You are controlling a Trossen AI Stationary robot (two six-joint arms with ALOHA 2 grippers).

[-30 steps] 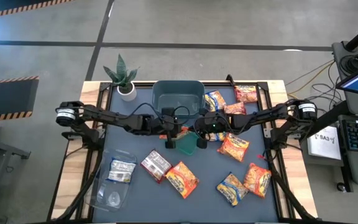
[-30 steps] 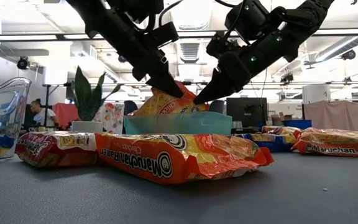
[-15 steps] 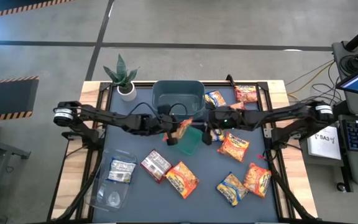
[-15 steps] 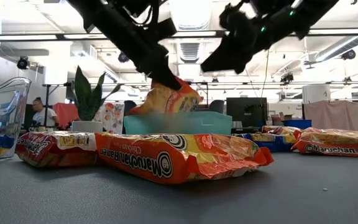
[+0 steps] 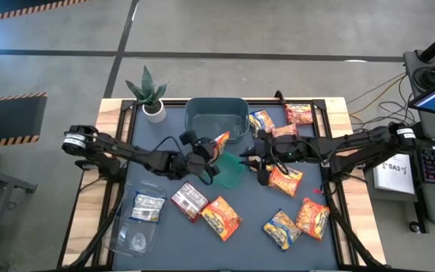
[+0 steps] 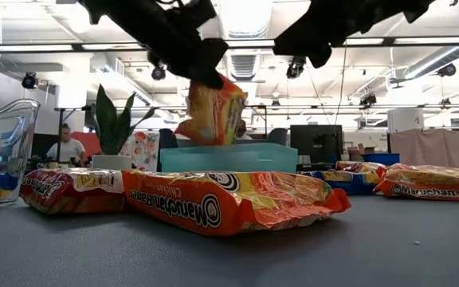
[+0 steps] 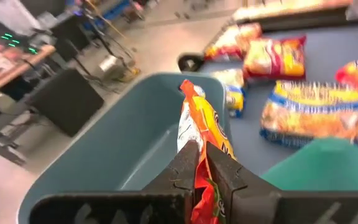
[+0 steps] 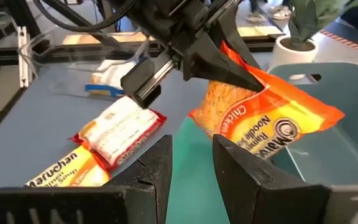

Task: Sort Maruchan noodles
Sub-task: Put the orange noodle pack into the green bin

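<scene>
An orange-red Maruchan noodle packet [image 5: 220, 141] hangs in the air at the near rim of the grey-teal tub [image 5: 217, 113], with my left gripper [image 5: 208, 152] shut on it. The small green tray [image 5: 231, 172] lies just below and to the right of it. My right gripper [image 8: 191, 163] stands open beside the tray on its right, nothing between its fingers, facing the held packet [image 8: 263, 118]. Several more packets lie flat on the table, among them an orange one [image 5: 220, 217] and a dark red-and-white one [image 5: 189, 199]. My left gripper pinches the packet's upper end [image 8: 232, 68] between its two fingers, which slant down from the table's left. The packet [image 6: 212, 112] hangs tilted below the fingers, clear of the tray and the table. In the left wrist view it stands on edge between the fingers [image 7: 199, 177].
A clear plastic container [image 5: 138, 221] with a packet inside sits near the front left. A potted plant [image 5: 151, 94] stands at the far left corner. More packets lie to the right [image 5: 283, 179], front right [image 5: 313, 217] and far right [image 5: 299, 113].
My left gripper has taken hold of the orange packet, rolled its wrist and lifted it higher toward the tub. My right gripper has let go of the packet, risen and drawn back toward the table's right edge.
</scene>
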